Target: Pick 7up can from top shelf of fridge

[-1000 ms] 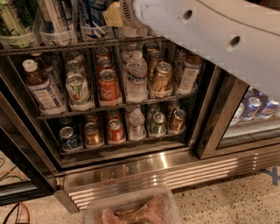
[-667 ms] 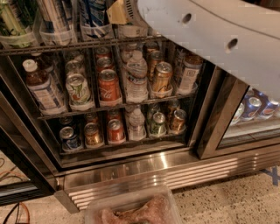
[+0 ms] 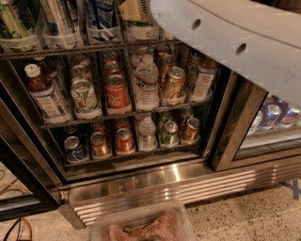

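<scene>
The fridge (image 3: 141, 181) stands open in front of me, with dark wire racks full of drinks. The top shelf (image 3: 70, 51) runs along the top of the camera view, lined with clear trays. A white can with a green band, the 7up can (image 3: 141, 29), stands in a tray there, and its upper part is hidden. My gripper (image 3: 133, 10) shows as a yellowish tip right at that can, at the end of my white arm (image 3: 225, 42). The arm comes in from the upper right.
A blue-and-white striped can (image 3: 101, 16) stands just left of the gripper. On the rack below are a white-green can (image 3: 84, 96), a red cola can (image 3: 116, 92) and water bottles (image 3: 146, 87). A glass door (image 3: 270, 117) is at the right and a clear plastic tub (image 3: 141, 226) is on the floor.
Almost nothing differs. The gripper has moved a little right and up at the top shelf, and the view has shifted only slightly.
</scene>
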Robot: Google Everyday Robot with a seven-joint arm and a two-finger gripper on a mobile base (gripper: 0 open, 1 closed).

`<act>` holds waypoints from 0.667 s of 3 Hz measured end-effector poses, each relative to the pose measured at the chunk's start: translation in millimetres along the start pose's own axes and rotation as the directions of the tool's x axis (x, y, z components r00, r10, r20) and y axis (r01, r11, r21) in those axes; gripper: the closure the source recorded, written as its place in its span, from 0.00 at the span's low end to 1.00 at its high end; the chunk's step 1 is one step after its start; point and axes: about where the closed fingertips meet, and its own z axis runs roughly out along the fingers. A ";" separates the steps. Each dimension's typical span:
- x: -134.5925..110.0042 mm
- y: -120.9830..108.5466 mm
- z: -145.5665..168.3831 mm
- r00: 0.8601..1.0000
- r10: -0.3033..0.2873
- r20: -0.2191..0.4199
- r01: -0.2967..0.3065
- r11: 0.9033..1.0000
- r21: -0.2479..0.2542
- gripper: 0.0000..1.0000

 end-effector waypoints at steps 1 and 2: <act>1.4 -2.4 0.9 1.000 0.003 0.002 -0.003 1.000 0.003 0.41; 1.4 -2.4 0.9 1.000 0.003 0.002 -0.003 1.000 0.003 0.64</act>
